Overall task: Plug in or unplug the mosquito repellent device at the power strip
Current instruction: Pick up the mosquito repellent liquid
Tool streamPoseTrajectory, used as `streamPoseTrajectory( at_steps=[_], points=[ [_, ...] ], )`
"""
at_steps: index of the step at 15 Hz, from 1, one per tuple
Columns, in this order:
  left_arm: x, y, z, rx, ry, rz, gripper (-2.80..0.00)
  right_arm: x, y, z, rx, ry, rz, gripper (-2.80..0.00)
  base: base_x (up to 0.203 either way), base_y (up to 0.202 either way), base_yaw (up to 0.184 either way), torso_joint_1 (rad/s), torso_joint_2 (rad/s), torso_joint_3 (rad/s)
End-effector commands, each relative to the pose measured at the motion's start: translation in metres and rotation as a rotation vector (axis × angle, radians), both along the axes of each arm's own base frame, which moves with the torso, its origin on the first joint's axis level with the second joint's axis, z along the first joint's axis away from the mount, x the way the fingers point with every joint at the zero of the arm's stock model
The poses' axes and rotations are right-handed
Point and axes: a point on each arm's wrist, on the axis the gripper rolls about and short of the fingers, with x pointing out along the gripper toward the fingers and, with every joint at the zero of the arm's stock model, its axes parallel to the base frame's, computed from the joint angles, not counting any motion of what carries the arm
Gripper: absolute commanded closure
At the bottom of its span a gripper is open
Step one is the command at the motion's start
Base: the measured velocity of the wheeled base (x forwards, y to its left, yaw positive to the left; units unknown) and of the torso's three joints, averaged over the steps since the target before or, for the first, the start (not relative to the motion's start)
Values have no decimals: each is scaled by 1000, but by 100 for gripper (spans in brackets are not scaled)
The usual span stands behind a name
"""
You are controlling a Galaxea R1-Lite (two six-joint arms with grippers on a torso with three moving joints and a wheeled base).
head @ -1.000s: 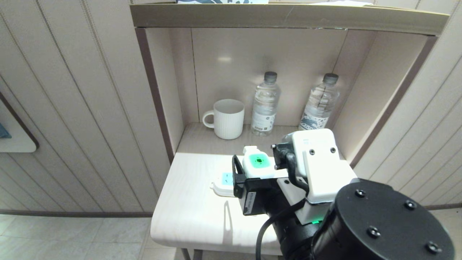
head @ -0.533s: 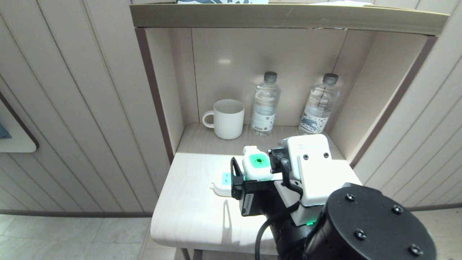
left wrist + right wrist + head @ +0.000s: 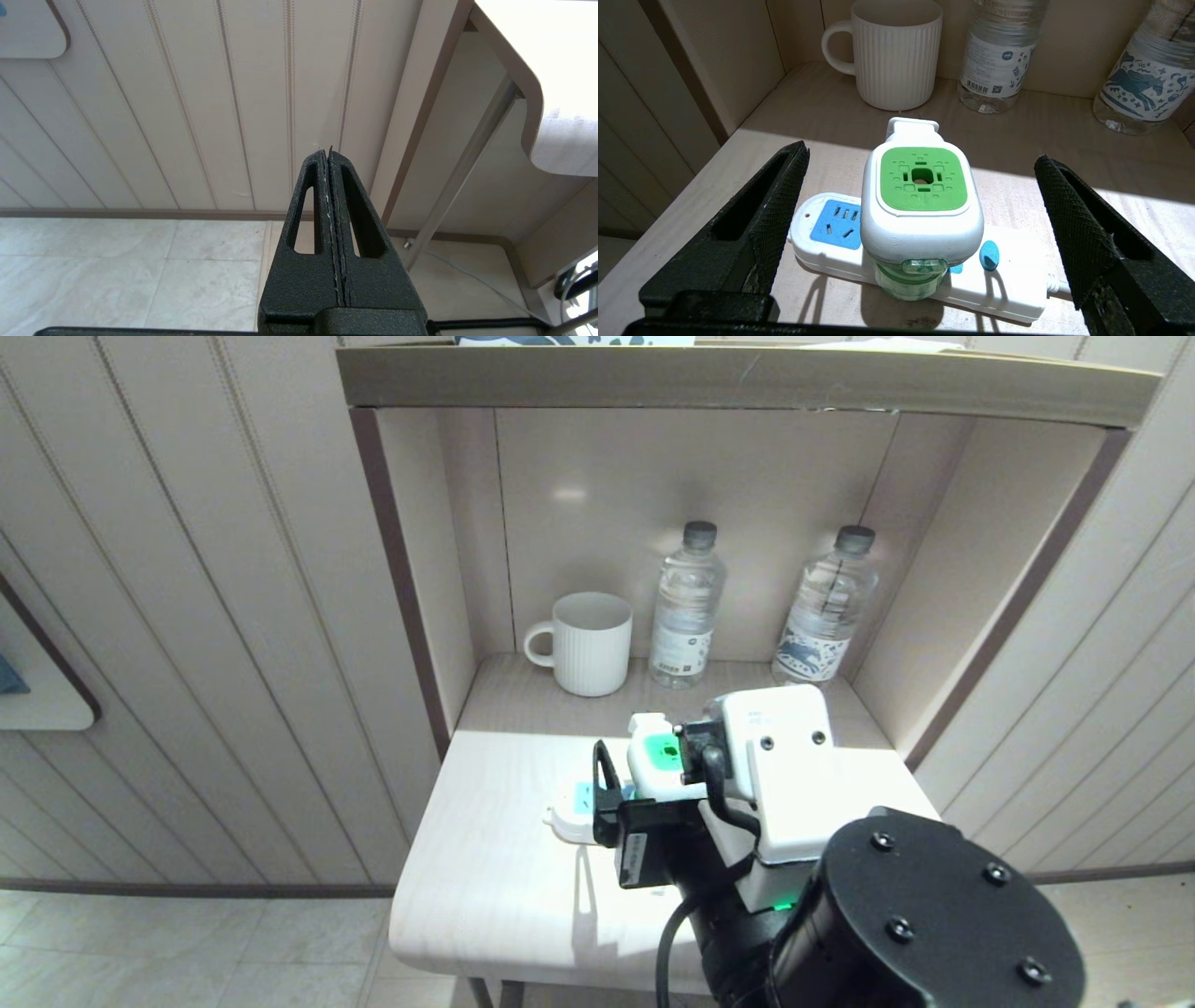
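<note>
In the head view, the mosquito repellent device (image 3: pixel 656 763) is seen standing on the power strip (image 3: pixel 571 807) mid-tabletop (image 3: pixel 485 887). In the left wrist view, the left gripper (image 3: pixel 329 156) is pressed closed, off the tabletop's edge. In the right wrist view, the right gripper (image 3: pixel 920 196) is spread wide around the device, untouched.

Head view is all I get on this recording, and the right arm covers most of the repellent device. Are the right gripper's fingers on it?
Observer: No. In the right wrist view the right gripper is open, one finger on each side of the mosquito repellent device, both clear of it.
Operator: Is the device standing on the power strip?
Observer: Its green bottle end stands on the power strip, partway along it; whether any prongs are in a socket cannot be seen.
Operator: And the left gripper?
Observer: The left gripper is shut, hanging beside the table above the floor.
</note>
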Motion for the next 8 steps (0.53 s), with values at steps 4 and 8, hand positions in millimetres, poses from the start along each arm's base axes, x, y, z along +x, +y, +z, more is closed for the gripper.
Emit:
streamPoseTrajectory(
  at_steps=[4,8],
  points=[
    [0,0,0,0,1,0,0,1,3,-3,-14,-9,-7,-280,0,0,0,0,0,0],
    [0,0,0,0,1,0,0,4,4,-7,-16,-34,-16,-280,0,0,0,0,0,0]
  ],
)
